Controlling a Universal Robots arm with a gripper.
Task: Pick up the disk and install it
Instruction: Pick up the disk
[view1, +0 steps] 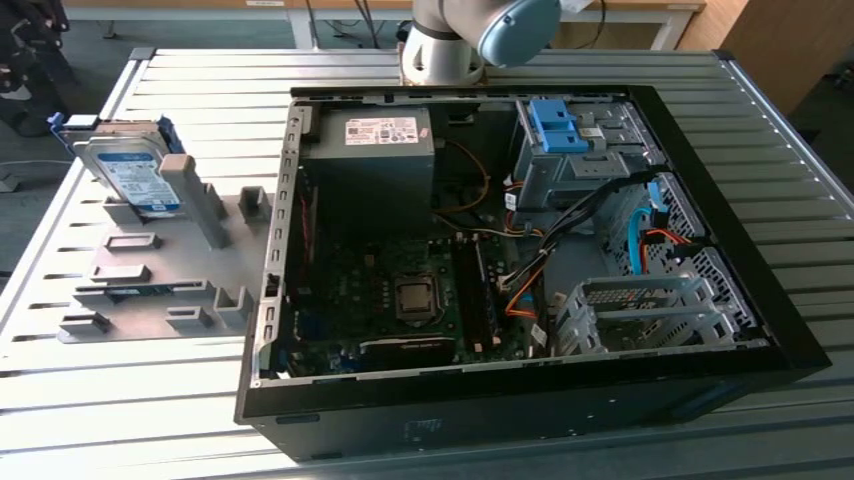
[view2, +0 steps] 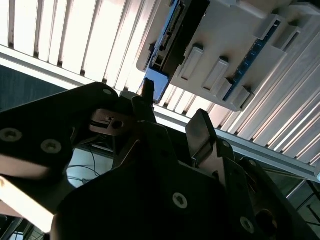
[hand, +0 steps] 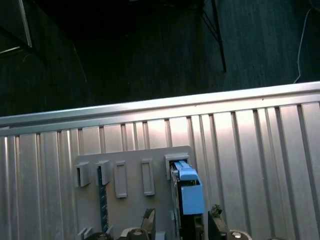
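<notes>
Between the two dark metal fingers (hand: 215, 212) of the gripper (hand: 181, 219) nothing is held. In both wrist views they stand well apart, spread wider than the thin edge of the thing below them. Lined up with that gap, but apart from the fingers, is the disk (hand: 187, 192), a flat rectangular silver-metal drive with a white-and-blue label, framed by a blue plastic bracket. It stands on edge in a slot of the pale grey plastic fixture plate (hand: 131, 207), which lies on the slatted aluminium table (hand: 250, 150). In the exterior view it sits at the plate's far corner, on that view's left.

I judge the disk stiff and rather heavy for its size. Its smooth metal faces could slip, and it would take knocks badly. The best hold looks to be square across the two broad faces near the upper edge, so that it can come straight out of the slot without jamming. A tall grey upright post (view1: 200, 205) of the fixture stands just beside it and leaves little room for a finger on that side.

Farther off, towards the exterior view's right, lies the open black computer case (view1: 534, 425). Inside it are a large grey power-supply box (view1: 380, 165), tangled orange and black cables (view1: 527, 290), a bare blue plastic bracket (view1: 558, 125) and a perforated silver drive cage (view1: 641, 312). The cables crowd the bays. Beyond the case rises the arm's grey-and-blue base joint (view1: 461, 40).
</notes>
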